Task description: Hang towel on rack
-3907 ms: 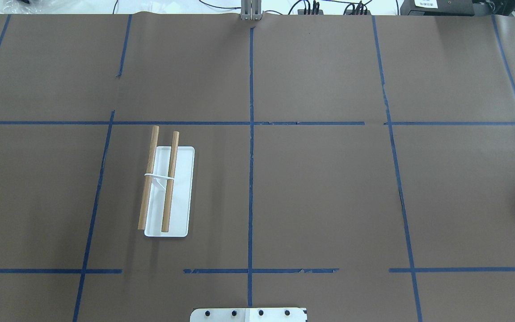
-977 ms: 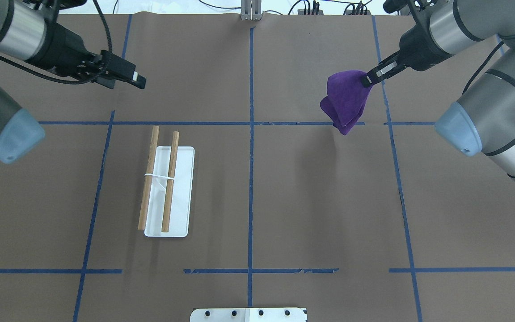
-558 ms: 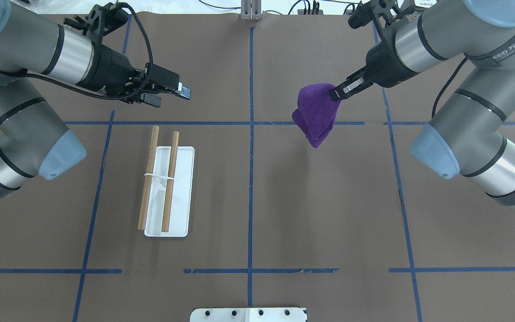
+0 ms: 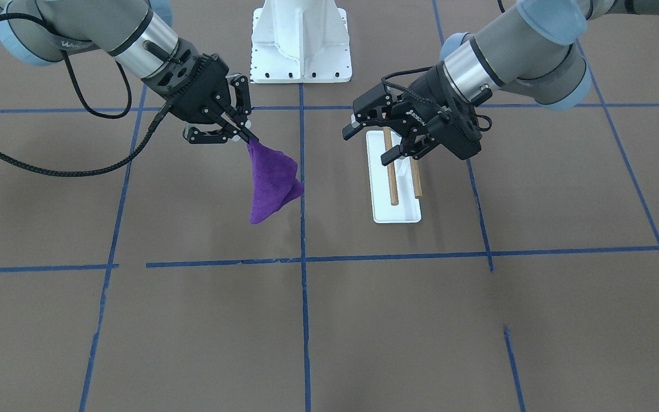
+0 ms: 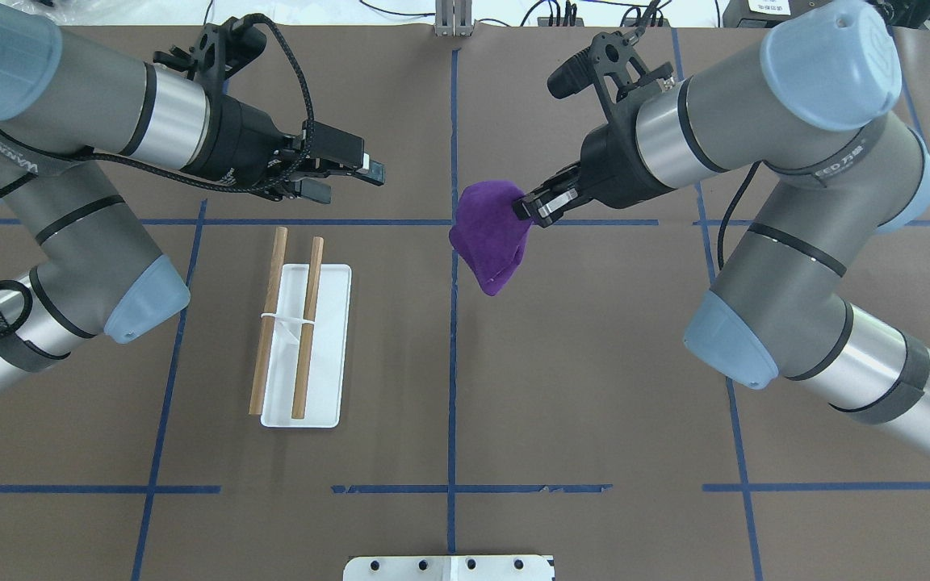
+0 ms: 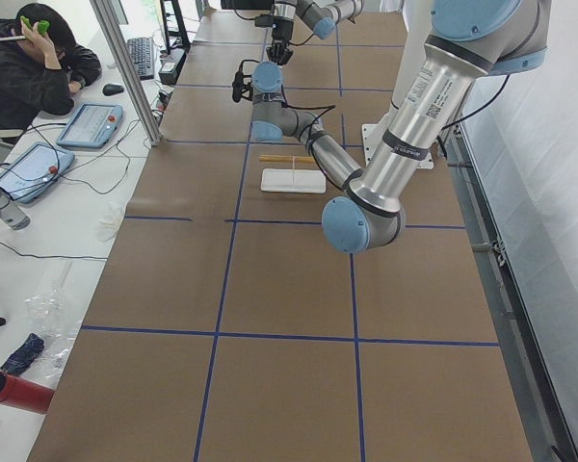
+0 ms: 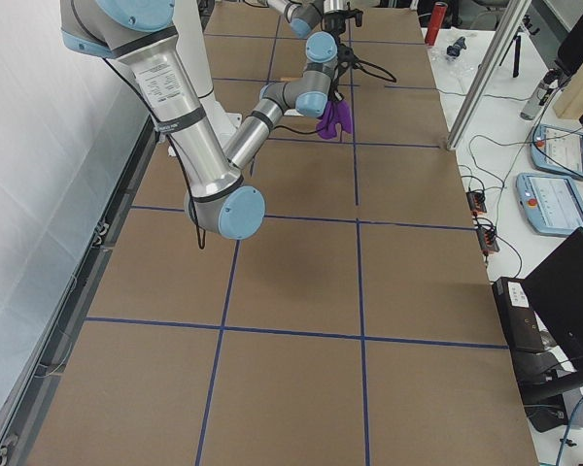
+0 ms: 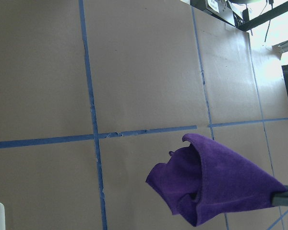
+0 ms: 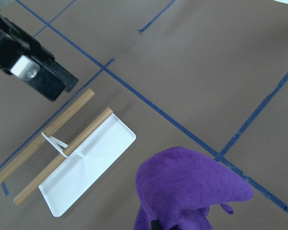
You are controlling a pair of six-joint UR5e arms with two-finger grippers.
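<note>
1. Our right gripper (image 5: 531, 206) is clamped on a corner of the towel (image 5: 488, 239), which hangs bunched above the middle of the table (image 5: 594, 379).
2. Our left gripper (image 5: 349, 177) hovers spread wide, holding nothing, nearer the rack (image 5: 329, 347).
3. The rack lies toward the table's left edge from the towel, its dowels (image 5: 308, 323) running from the robot's edge to the far edge; we'd carry sideways across them.

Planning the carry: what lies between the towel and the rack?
Between towel and rack, only bare table and one blue tape line, per overhead view.
</note>
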